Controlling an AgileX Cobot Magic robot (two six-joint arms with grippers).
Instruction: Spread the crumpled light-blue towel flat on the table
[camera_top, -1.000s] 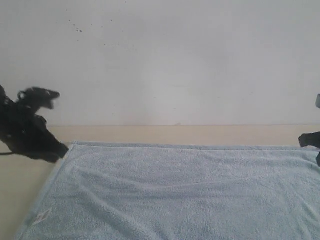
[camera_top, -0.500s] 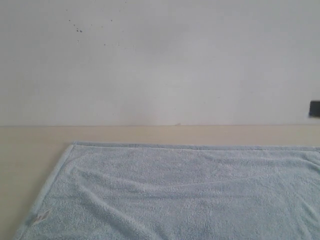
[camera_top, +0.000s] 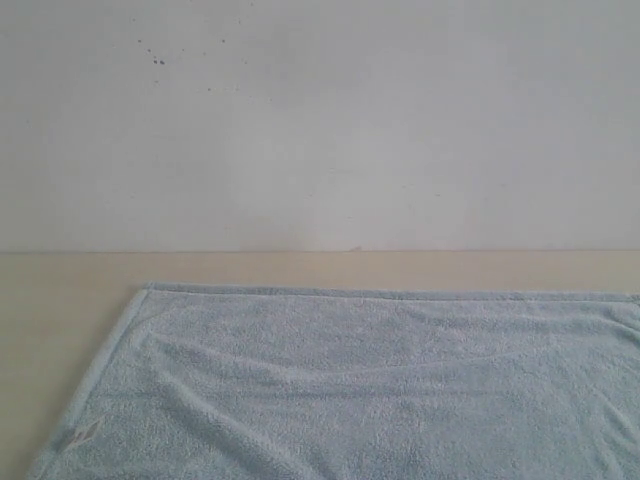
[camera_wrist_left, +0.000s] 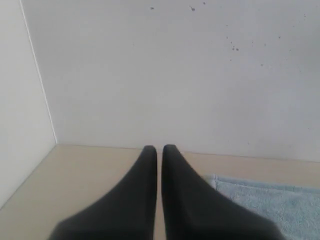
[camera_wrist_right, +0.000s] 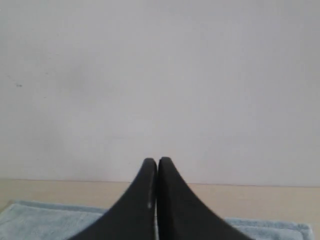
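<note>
Light-blue terry towel (camera_top: 380, 390) lies opened out on the pale-beige table (camera_top: 300, 268). Its far hem runs straight & parallel w/ the white wall (camera_top: 320, 130), the far left corner is squared off, and the small white label (camera_top: 85, 434) sits face up near the left edge. A few shallow ripples cross the pile, but no folds or bunching visible. Near & right edges are cut off by the frame, so can't confirm those

Neither arm shows in the exterior view. Left gripper (camera_wrist_left: 159, 148): fingers pressed together, tips nearly touching, nothing between them, over bare table just beside the towel's corner. Prob parked off the cloth so it doesn't drag it. Right gripper (camera_wrist_right: 157, 161): same, fingers tip to tip, empty, aimed at the wall w/ the towel's far hem below it

Judgement: spreading looks done or v close. Both grippers empty & clear of the fabric fits a let-go, stand-off pose. Only risk left = the faint ripples, which may count as not fully flat
</note>
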